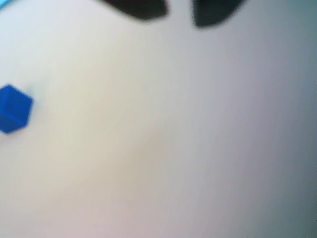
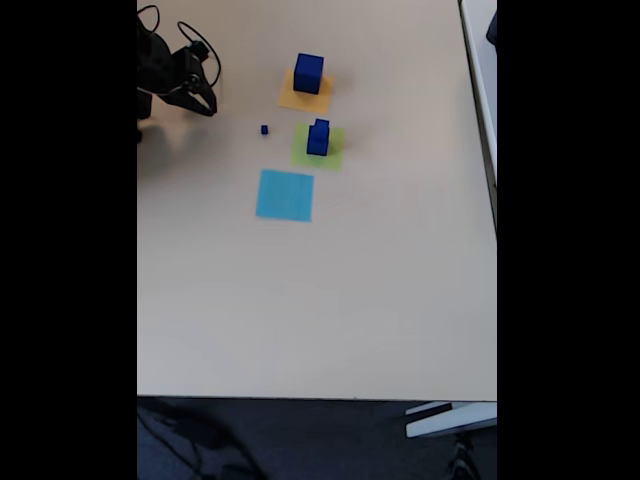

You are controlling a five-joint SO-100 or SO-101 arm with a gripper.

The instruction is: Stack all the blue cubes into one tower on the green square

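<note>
Gripper: the gripper [image 2: 205, 100] is seen at the upper left of the fixed view, over bare table and well apart from every cube. Its two dark fingers are spread, and nothing is held between them.
Gripper, wrist view: two dark blurred fingertips [image 1: 141, 9] enter from the top edge with a gap between them (the whole view is out of focus).
Largest cube: the big blue cube [image 2: 308, 72] is set on the orange-yellow square [image 2: 292, 100], toward that square's far side.
Stacked pair: two blue cubes [image 2: 318, 137] are found on the green square [image 2: 331, 152], the smaller one resting on the larger.
Tiny cube: the tiny blue cube [image 2: 264, 129] lies on the bare table, to the left of the green square in the fixed view, between the gripper and the stacked pair.
Cube in wrist view: one blue cube [image 1: 14, 109] is seen at the left edge on the pale surface; which of the cubes it is cannot be told.
Light blue square: the light blue square [image 2: 285, 195] lies nearest the camera of the three patches, with nothing on it.
Table: the beige table [image 2: 320, 300] carries all the patches.
</note>
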